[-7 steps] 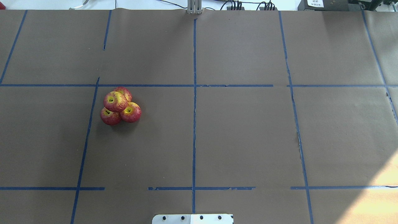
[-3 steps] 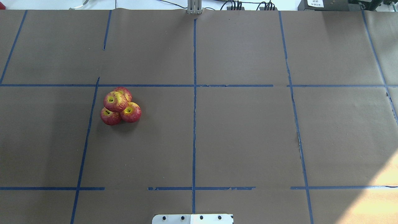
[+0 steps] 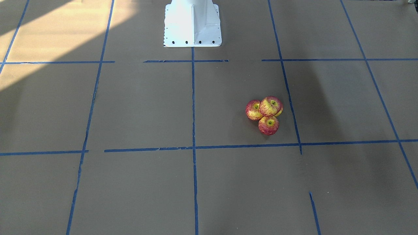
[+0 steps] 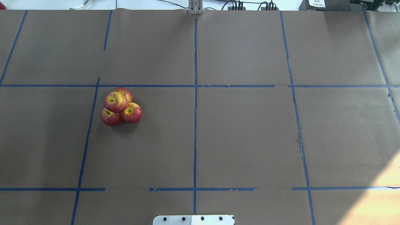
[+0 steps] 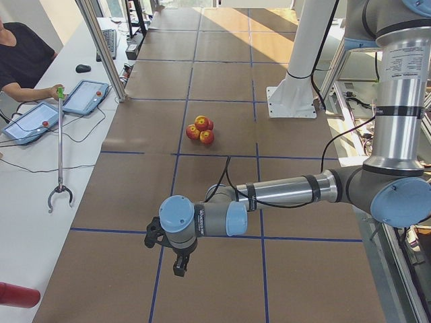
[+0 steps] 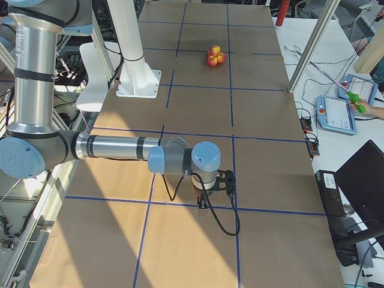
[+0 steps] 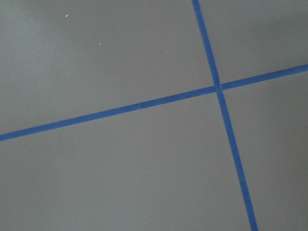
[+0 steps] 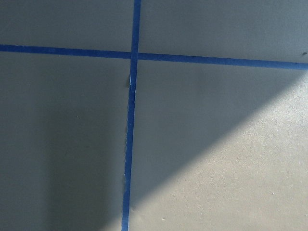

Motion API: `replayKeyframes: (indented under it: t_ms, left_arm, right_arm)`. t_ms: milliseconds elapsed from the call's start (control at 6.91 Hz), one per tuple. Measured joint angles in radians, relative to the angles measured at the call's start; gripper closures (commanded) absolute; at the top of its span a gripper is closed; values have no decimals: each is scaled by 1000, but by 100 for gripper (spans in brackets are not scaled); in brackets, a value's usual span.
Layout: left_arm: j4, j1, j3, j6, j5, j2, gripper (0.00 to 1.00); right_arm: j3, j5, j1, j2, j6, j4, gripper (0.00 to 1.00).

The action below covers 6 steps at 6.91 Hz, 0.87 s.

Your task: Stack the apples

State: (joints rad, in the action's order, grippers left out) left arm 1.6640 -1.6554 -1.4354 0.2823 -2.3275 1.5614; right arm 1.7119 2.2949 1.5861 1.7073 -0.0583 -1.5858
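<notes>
Four red and yellow apples sit in one pile on the brown paper. Three form the base and one apple (image 4: 116, 102) rests on top, stem dimple up. The pile shows in the front-facing view (image 3: 268, 114), the left view (image 5: 201, 129) and the right view (image 6: 215, 56). My left gripper (image 5: 180, 268) hangs well above the paper far from the pile, at the table's left end. My right gripper (image 6: 204, 203) hangs well above the paper at the opposite end. Both are open. Both wrist views show only paper and blue tape.
Blue tape lines (image 4: 195, 93) divide the paper into squares. The white robot base (image 3: 192, 26) stands at the table's near middle edge. An operator holds a grabber stick (image 5: 59, 148), and tablets (image 5: 84, 96) lie on the white side bench.
</notes>
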Motion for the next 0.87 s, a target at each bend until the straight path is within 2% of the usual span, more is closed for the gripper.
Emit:
replayKeyframes:
  t_ms: [289,868]
  left_arm:
    - [-65,-1,-31,26,-6,-3,0]
    - [-38,-1,-59,-102,-5,-17,0]
  right_arm:
    - [0,0,0,0,0,0,0]
    - [0,0,0,0,0,0,0]
